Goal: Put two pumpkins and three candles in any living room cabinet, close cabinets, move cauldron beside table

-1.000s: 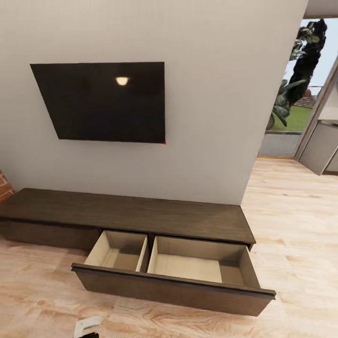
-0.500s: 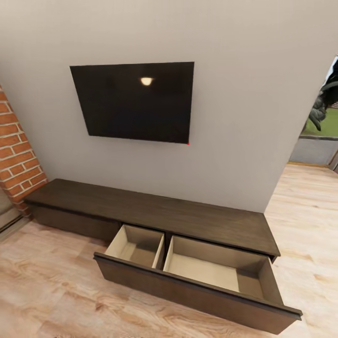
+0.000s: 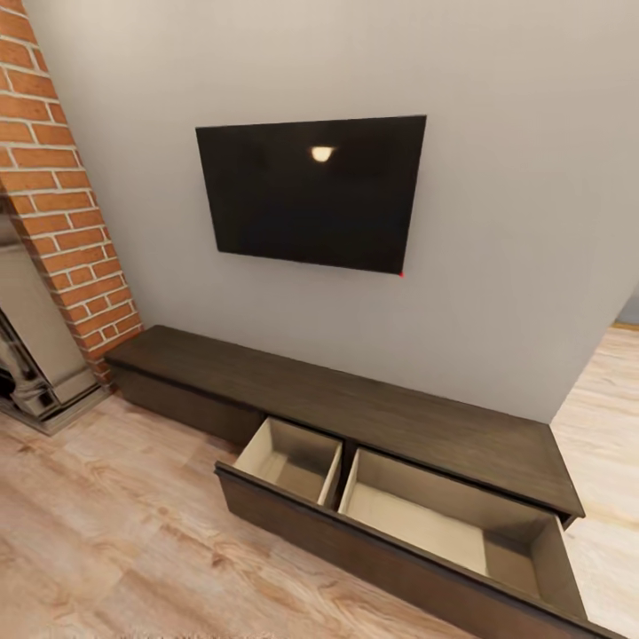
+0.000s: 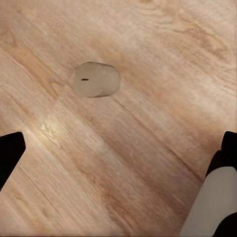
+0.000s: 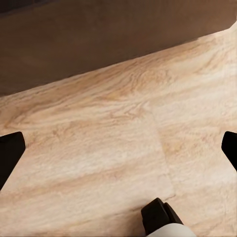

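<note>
A: We're looking down from the head view at the cabinet (image 3: 355, 413), long, low and dark brown, running along the grey wall. Its wide drawer (image 3: 417, 524) is pulled well out over the wooden floor (image 3: 115, 532).

B: And we can see two pale beige compartments inside it, a smaller one (image 3: 293, 457) toward the brick side and a longer one (image 3: 453, 524) next to it. Both look bare from here.

A: Above the cabinet we've got a black screen (image 3: 311, 191) on the wall with a small lamp reflection in it. Red brick (image 3: 62, 195) stands at the far end, with a grey fireplace surround (image 3: 31, 355) beside it.

B: Over to the left wrist view. There's a candle (image 4: 96, 79), stubby and whitish, standing upright on the floorboards, its flat end with the dark wick mark turned toward us.

A: The left end effector (image 4: 118, 148) sits wide here, we'd say. Its dark fingertips (image 4: 10, 150) show at opposite edges of the frame, and the candle stands beyond them, apart from both, nothing gripped.

B: Right wrist view now. The right end effector (image 5: 118, 148) is spread wide too, dark tips (image 5: 10, 150) at either edge, bare floor between them.

A: Past those tips we see a dark brown panel (image 5: 98, 39) of the cabinet meeting the floor, though we can't tell which part of it that is.
</note>
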`<state>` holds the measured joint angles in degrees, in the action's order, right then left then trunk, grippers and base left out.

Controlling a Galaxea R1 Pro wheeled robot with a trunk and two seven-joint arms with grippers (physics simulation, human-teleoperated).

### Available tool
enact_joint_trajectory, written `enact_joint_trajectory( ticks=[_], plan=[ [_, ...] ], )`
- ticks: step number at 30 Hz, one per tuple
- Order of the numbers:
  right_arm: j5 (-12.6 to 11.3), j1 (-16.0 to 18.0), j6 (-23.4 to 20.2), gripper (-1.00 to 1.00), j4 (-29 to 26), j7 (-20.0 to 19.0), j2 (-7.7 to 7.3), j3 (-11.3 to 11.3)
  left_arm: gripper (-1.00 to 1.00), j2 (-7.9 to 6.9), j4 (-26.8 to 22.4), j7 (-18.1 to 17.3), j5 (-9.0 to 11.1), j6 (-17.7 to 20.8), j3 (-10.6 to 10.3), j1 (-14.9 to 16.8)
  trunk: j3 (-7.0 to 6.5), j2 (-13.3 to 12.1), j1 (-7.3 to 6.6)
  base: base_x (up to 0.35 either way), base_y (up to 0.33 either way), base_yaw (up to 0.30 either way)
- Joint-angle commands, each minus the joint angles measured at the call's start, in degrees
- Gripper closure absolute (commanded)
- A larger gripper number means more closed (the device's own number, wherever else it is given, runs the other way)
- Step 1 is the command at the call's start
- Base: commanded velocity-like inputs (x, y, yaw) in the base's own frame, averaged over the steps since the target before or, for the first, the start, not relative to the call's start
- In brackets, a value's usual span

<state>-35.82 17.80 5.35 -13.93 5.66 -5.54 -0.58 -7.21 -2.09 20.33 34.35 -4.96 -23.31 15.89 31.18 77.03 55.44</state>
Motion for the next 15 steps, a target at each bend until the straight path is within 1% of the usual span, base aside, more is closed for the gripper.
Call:
enact_joint_trajectory(
  ticks=[1,15],
  plan=[
    [-0.2,0.0,0.1,-1.00,0.0,0.1,0.00,0.0,-1.00,0.07,0.0,0.2,0.5,-0.1,-0.5,0.0,0.05,0.0,0.00,0.000,0.000,0.288],
    [-0.2,0.0,0.2,-1.00,-0.1,0.0,0.00,0.0,-1.00,0.18,0.1,0.2,0.5,-0.1,-0.5,0.0,0.05,0.0,0.00,0.000,0.000,0.288]
  ],
)
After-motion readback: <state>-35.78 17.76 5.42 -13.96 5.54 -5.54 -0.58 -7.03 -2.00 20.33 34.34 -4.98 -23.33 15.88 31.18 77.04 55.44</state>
